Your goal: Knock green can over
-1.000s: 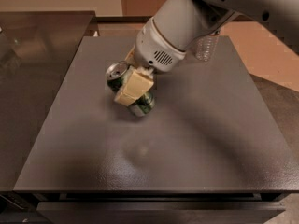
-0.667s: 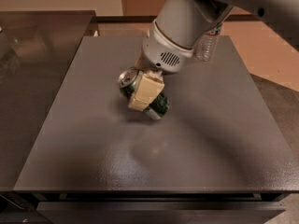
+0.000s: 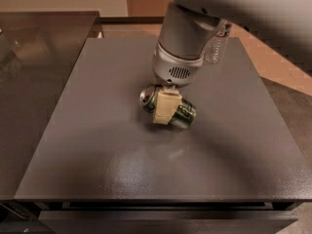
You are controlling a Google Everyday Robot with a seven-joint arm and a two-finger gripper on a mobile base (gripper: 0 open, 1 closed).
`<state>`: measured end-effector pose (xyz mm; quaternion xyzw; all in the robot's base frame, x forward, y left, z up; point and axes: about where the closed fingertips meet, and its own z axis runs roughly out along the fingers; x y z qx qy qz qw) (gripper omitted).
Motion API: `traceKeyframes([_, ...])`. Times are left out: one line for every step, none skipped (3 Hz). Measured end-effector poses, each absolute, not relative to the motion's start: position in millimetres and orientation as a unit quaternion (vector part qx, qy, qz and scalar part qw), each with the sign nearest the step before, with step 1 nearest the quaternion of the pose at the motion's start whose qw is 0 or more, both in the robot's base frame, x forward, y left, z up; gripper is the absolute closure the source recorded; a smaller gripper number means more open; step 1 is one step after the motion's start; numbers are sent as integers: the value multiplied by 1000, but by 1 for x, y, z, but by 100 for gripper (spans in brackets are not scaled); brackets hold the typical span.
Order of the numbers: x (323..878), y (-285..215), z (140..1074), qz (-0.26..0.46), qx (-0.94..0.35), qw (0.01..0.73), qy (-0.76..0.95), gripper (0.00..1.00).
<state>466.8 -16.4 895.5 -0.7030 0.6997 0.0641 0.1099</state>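
The green can [image 3: 184, 115] is on its side above the middle of the dark grey table [image 3: 97, 140]. Its silver top [image 3: 146, 98] faces left. My gripper [image 3: 166, 112] comes down on it from above. One cream finger [image 3: 165, 106] lies across the front of the can's body, and the other finger is hidden behind the can. The jaws are opening around the can. The grey wrist [image 3: 179, 65] sits directly above it.
A clear plastic water bottle [image 3: 216, 45] stands at the back right of the table, partly behind my arm. A glossy dark counter [image 3: 34, 48] adjoins the table on the left. The table's front edge [image 3: 161, 199] is close to the camera.
The gripper and can moved right and toward the front. The can went from tilted in the grip to nearer level, still above the table.
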Motion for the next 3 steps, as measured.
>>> traceKeyframes([469,-27,886,15,-710,84,699,59])
traceKeyframes([470,-36,878,-23,-718,62,693,36])
traceKeyframes([469,-40,870,-43,-725,51,686,12])
